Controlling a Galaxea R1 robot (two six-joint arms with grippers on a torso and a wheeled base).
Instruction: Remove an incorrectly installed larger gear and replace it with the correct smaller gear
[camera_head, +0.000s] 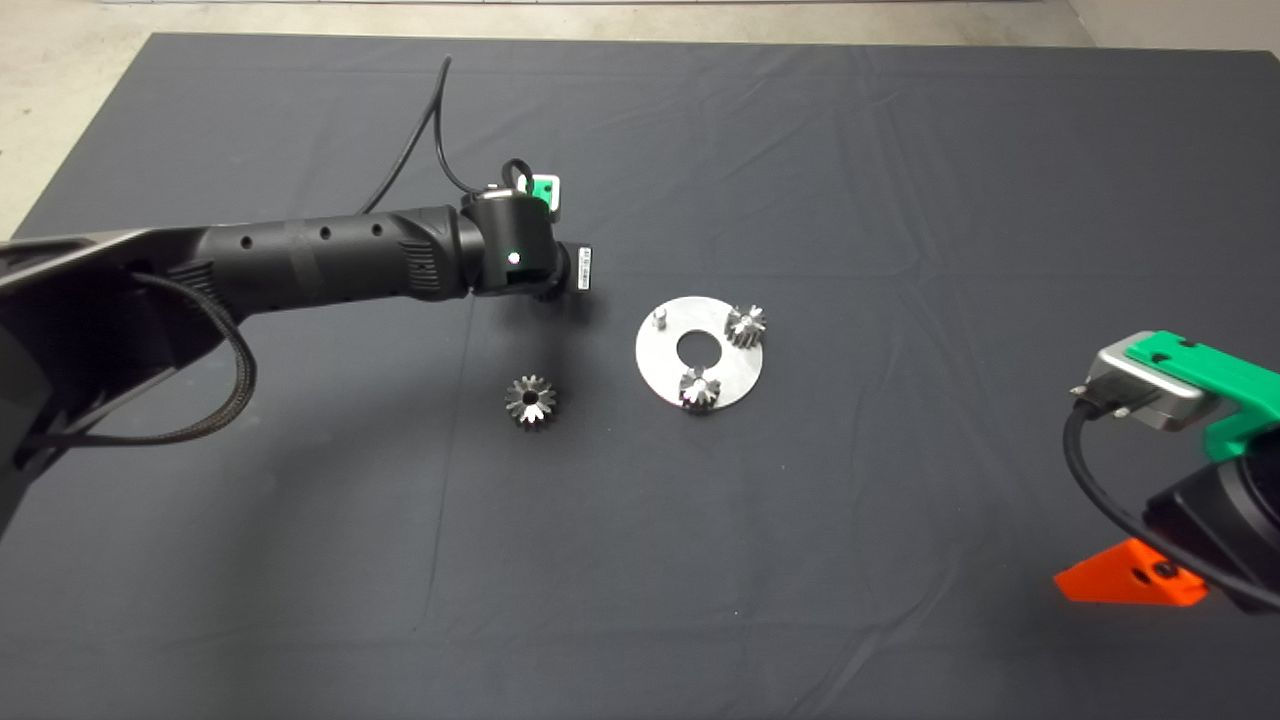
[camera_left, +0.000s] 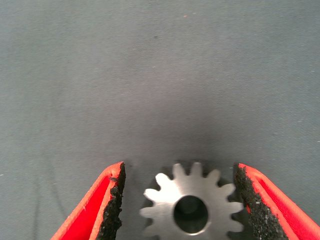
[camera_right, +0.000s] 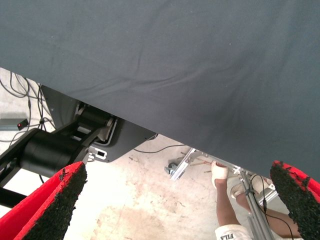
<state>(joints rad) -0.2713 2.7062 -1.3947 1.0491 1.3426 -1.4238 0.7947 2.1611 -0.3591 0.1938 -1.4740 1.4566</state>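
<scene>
Steel smaller gear (camera_left: 191, 209) sits between the open left hand's (camera_left: 181, 200) fingers.

Gear (camera_left: 190, 207) between open left tool's (camera_left: 180, 200) pads (camera_left: 114, 200), dark mat (camera_left: 160, 75)

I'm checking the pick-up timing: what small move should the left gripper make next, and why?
Probably shut the jaws. The left gripper is open around the smaller gear, which lies flat on the mat with a gap to each pad, and the peg on the plate stands bare.
</scene>
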